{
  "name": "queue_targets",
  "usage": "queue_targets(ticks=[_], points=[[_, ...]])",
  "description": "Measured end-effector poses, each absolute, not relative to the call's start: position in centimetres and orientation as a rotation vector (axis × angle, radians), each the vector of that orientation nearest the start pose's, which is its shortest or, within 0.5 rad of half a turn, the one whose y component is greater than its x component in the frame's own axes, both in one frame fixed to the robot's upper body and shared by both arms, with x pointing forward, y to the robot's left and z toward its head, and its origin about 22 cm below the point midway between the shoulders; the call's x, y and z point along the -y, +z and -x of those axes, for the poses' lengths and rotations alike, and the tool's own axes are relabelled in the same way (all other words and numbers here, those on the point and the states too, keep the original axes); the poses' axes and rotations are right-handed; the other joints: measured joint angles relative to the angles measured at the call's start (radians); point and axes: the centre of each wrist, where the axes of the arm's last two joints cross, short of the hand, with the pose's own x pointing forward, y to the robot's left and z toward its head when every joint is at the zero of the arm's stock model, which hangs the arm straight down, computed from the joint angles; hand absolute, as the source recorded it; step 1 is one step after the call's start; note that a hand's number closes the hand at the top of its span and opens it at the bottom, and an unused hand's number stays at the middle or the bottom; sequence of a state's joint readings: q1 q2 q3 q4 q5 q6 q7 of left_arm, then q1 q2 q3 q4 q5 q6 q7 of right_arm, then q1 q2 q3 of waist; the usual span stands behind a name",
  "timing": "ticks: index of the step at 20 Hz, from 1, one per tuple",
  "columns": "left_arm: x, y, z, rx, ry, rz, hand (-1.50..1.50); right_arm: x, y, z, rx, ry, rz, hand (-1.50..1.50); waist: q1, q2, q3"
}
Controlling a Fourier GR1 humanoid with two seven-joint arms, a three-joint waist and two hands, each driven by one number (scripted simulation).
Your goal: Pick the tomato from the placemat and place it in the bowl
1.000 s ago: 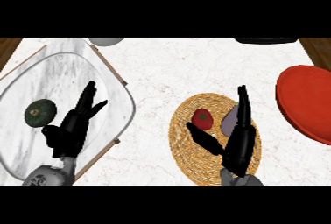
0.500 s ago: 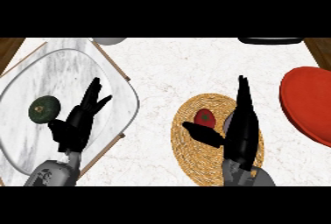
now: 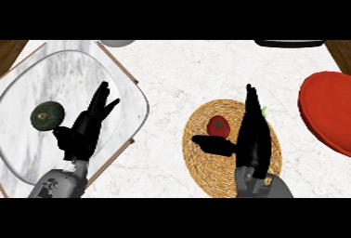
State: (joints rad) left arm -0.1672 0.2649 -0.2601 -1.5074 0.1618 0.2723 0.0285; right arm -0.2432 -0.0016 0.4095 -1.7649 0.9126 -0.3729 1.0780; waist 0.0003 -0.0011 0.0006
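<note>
While the tomato [image 3: 218, 125] lies on the woven placemat [image 3: 205, 172], the right hand [image 3: 250, 139] is just beside it, fingers straight, thumb under it.
The red bowl [image 3: 329, 116] holds nothing visible; the left hand [image 3: 86, 128], fingers spread, rests over a glass tray [image 3: 41, 74] holding an avocado [image 3: 48, 115].

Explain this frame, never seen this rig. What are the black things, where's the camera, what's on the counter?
The single view looks steeply down from a humanoid robot's head. The black shapes are its hands. The right hand is open over a round woven placemat, thumb just below the tomato, holding nothing. The left hand is open over a glass tray on a marble board, beside a dark green avocado-like fruit. The red bowl sits at the right edge.
</note>
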Motion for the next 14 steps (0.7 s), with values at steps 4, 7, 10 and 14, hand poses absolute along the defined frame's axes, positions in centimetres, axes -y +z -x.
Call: queue_targets(ticks=[4, 7, 10, 14], points=[[-21.6, 3.2, -27.4, 1.593, -0.115, -0.074, 0.00, 11.1, 9.3, -23.9, 1.226, 0.153, 0.734, -1.50, -0.001, 0.000, 0.000], [-21.4, 2.9, -27.5, 1.594, -0.117, -0.075, 0.00, 10.9, 8.6, -23.2, 1.242, 0.145, 0.707, -1.50, -0.001, 0.000, 0.000], [-21.0, 2.9, -27.8, 1.592, -0.116, -0.068, 0.00, 11.3, 8.1, -23.0, 1.259, 0.115, 0.679, -1.50, -0.001, 0.001, 0.000], [-20.6, 3.1, -28.2, 1.586, -0.112, -0.067, 0.00, 11.0, 8.5, -22.6, 1.286, 0.093, 0.649, -1.50, -0.001, 0.001, 0.000]])
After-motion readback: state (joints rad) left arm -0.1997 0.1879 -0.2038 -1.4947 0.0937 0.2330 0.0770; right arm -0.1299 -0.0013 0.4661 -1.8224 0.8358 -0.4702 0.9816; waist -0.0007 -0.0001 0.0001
